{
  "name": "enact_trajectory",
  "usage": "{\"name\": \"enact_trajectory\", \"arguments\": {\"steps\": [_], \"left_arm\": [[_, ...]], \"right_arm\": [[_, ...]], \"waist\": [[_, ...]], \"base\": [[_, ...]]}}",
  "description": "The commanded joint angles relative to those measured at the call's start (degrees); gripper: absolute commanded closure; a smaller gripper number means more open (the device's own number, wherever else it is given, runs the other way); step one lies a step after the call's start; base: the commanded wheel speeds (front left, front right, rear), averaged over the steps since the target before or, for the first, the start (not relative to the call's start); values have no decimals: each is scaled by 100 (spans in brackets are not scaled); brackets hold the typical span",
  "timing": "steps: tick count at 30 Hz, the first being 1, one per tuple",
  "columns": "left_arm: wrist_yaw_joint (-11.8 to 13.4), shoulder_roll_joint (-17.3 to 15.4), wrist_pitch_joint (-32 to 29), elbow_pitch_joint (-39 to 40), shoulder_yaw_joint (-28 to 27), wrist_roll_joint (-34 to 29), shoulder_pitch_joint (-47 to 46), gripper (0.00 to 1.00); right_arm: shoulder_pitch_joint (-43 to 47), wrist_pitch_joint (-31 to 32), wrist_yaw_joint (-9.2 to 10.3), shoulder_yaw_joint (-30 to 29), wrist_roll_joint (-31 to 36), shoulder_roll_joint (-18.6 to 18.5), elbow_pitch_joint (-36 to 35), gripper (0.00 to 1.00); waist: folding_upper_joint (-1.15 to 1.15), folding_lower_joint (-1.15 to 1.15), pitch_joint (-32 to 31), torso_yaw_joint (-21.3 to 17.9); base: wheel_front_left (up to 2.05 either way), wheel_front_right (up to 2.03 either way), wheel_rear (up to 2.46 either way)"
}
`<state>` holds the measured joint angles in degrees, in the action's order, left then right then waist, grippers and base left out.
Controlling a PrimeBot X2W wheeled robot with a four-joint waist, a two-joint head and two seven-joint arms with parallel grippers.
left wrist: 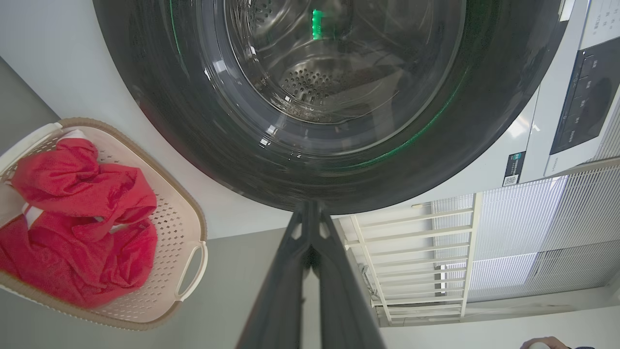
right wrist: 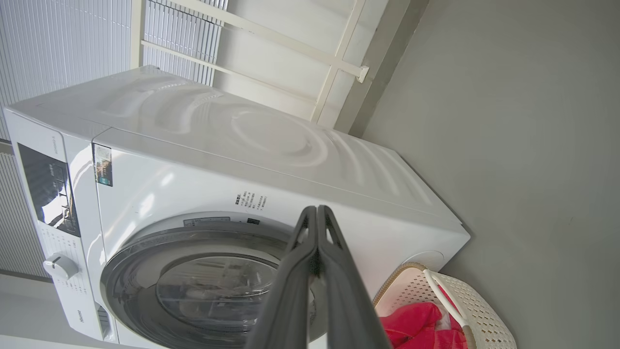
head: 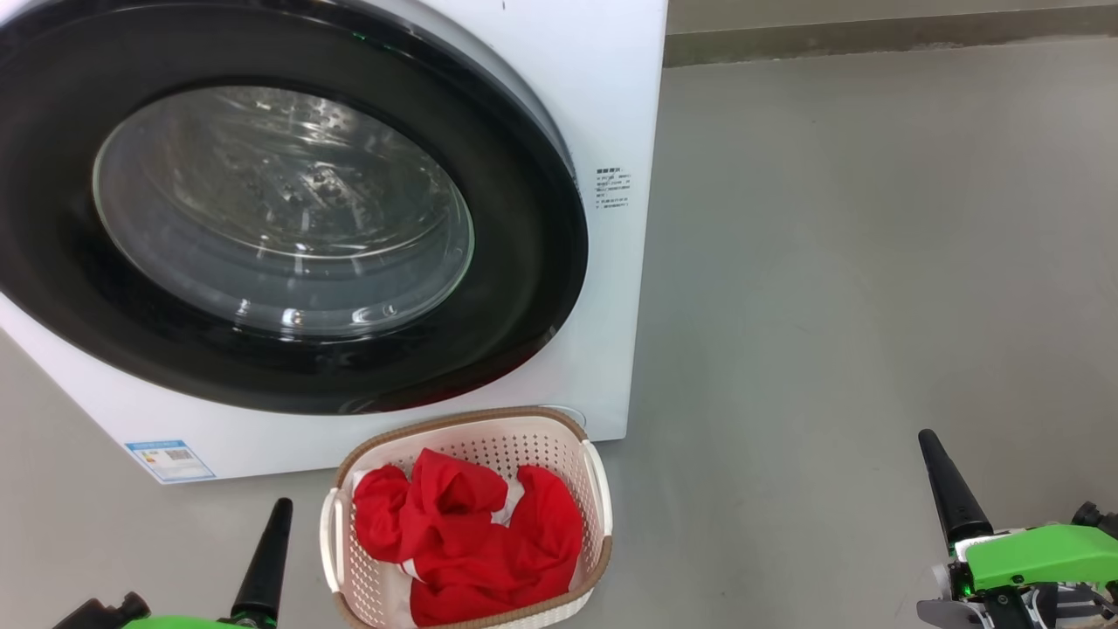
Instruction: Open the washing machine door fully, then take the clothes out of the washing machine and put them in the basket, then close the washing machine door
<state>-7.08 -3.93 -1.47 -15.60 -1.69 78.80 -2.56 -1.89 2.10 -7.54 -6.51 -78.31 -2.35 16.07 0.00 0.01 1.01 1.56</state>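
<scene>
The white washing machine (head: 603, 105) fills the upper left of the head view, its black-rimmed round door (head: 288, 218) shut flat against the front. Through the window only the bare steel drum (left wrist: 329, 72) shows. On the floor before it stands the cream basket (head: 597, 489), holding the red clothes (head: 472, 542) with white trim. My left gripper (head: 279, 511) is shut and empty, just left of the basket. Far to the right over the floor, my right gripper (head: 928, 441) is shut and empty too. The wrist views show the same door (right wrist: 145, 261), basket (left wrist: 189, 218), clothes (left wrist: 72, 213) and pressed-together fingers (right wrist: 290, 291).
Grey floor (head: 873, 262) stretches to the right of the machine up to a wall base (head: 873, 39). A blue label sticker (head: 170, 460) sits low on the machine's front. White railings and blinds (left wrist: 484, 252) stand behind the machine. A hand (left wrist: 542, 343) shows at the left wrist view's bottom edge.
</scene>
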Motion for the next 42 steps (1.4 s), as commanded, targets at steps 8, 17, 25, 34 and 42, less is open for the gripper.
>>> {"name": "enact_trajectory", "arguments": {"steps": [8,17,25,34,42], "left_arm": [[-36,-4,-167,150,-256,552,-289,100],[-38,19,-318,154,-334,1050,-327,100],[-41,38,-429,157,-393,1412,-355,100],[-41,45,-438,157,-404,1403,-356,100],[-41,52,-445,157,-413,1395,-356,100]], "right_arm": [[-321,168,5,56,-536,-64,-183,100],[-383,320,5,27,-1030,-64,-196,100],[-429,432,5,6,-1392,-63,-205,100],[-429,434,5,4,-1390,-61,-205,100],[-429,435,5,3,-1389,-60,-205,100]], "waist": [[0,0,-30,-56],[0,0,-61,-114],[0,0,-83,-156],[0,0,-83,-156],[0,0,-83,-156]], "base": [[0,0,0],[0,0,0],[0,0,0],[0,0,0],[0,0,0]]}}
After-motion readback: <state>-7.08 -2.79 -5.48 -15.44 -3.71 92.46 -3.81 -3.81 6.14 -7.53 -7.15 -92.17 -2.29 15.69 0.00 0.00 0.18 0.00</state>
